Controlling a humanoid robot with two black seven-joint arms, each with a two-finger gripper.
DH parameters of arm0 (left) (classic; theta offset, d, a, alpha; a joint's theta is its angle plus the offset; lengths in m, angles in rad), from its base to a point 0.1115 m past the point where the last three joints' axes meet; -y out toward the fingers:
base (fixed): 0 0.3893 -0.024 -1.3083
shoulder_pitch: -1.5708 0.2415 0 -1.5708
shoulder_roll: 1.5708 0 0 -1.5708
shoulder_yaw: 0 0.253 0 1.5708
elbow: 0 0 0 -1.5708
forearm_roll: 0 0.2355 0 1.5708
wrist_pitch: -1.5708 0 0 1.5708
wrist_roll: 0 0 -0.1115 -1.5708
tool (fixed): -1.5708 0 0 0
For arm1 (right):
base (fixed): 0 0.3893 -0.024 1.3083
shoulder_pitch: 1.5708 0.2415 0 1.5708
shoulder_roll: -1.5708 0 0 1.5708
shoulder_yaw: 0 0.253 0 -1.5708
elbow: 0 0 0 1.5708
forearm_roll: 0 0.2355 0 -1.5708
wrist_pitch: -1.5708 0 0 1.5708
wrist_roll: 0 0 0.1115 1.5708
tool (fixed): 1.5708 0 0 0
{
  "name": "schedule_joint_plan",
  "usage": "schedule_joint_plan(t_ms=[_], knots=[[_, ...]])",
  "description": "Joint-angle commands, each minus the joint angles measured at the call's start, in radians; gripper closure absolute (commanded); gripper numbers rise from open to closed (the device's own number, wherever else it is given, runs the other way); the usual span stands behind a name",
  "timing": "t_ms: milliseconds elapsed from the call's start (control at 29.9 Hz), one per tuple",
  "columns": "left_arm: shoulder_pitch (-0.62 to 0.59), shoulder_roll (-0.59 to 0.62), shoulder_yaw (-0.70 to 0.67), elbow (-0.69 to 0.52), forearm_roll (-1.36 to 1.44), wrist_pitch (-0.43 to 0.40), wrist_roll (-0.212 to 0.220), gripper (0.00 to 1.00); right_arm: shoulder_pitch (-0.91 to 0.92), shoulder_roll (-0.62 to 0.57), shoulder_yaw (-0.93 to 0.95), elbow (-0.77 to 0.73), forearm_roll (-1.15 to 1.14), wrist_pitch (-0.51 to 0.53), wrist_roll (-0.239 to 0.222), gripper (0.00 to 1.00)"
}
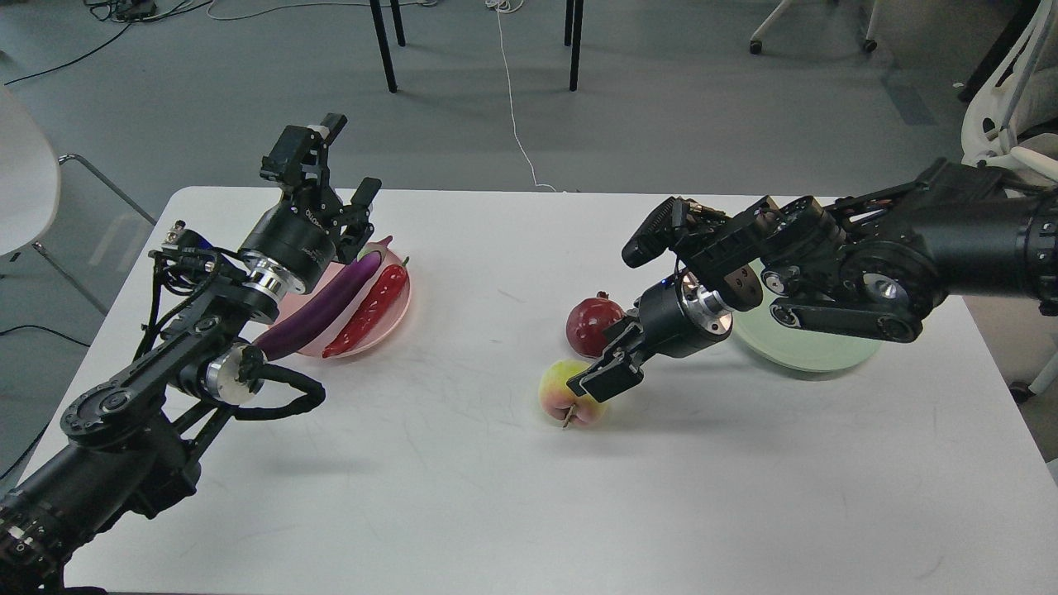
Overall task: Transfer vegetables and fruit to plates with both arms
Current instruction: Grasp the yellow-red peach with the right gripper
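A purple eggplant [322,302] and a red chili pepper [372,310] lie side by side on the pale pink plate [390,333] at the left. My left gripper [343,169] is open and empty, raised above the plate's far edge. A dark-red pomegranate [588,324] and a yellow-pink peach [562,395] sit on the white table [496,496] at the middle. My right gripper [607,359] reaches down-left, its fingers apart at the peach's upper right side, just in front of the pomegranate. The sage green plate [814,351] lies at the right, partly hidden by my right arm.
A white chair [25,190] stands off the table's left edge and a white office chair [1004,124] off the far right. Black furniture legs [384,49] and a white cable [512,99] are on the floor beyond the table.
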Motion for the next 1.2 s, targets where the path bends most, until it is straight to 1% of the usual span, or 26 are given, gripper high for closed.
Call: schedule_joint_plan(t_ms=[0,234,435,568,669,769,803,836,936,970,1003,1170], knots=[[0.006,0.003,-0.007,-0.003,0.0,0.001,-0.001,0.01,-0.015,0.045,-0.001,-0.035,0.001,-0.002,0.0,0.01],[0.036,0.003,-0.047,-0.053,0.0,0.007,0.0,0.01,-0.034,0.101,-0.001,-0.075,0.003,-0.003,0.0,0.01],[0.052,0.004,-0.061,-0.055,0.0,0.01,-0.001,0.01,-0.073,0.149,-0.005,-0.131,0.003,-0.005,0.0,0.01],[0.061,0.009,-0.071,-0.055,-0.001,0.01,-0.001,0.01,-0.091,0.18,-0.043,-0.159,0.003,-0.012,0.0,0.02],[0.061,0.009,-0.079,-0.055,-0.001,0.01,0.0,0.01,-0.097,0.186,-0.051,-0.167,0.003,-0.012,0.0,0.04],[0.061,0.009,-0.079,-0.055,-0.001,0.01,0.0,0.01,-0.096,0.184,-0.051,-0.164,0.001,-0.012,0.0,0.09],[0.061,0.007,-0.079,-0.055,-0.001,0.01,0.0,0.01,-0.096,0.184,-0.051,-0.161,-0.001,-0.012,0.0,0.13],[0.061,0.007,-0.079,-0.055,-0.001,0.01,0.0,0.01,-0.096,0.183,-0.052,-0.156,-0.002,-0.011,0.0,0.21],[0.061,0.006,-0.079,-0.055,-0.001,0.01,0.0,0.01,-0.085,0.18,-0.052,-0.142,-0.005,-0.006,0.0,0.59],[0.061,0.006,-0.079,-0.055,-0.001,0.01,0.0,0.01,-0.079,0.177,-0.052,-0.133,-0.005,-0.006,0.0,0.7],[0.061,0.006,-0.079,-0.055,-0.001,0.01,0.0,0.01,-0.074,0.175,-0.051,-0.121,-0.005,-0.006,0.0,0.72],[0.061,0.001,-0.079,-0.055,-0.001,0.01,0.0,0.01,0.016,0.115,-0.009,-0.064,0.015,-0.006,0.0,0.72]])
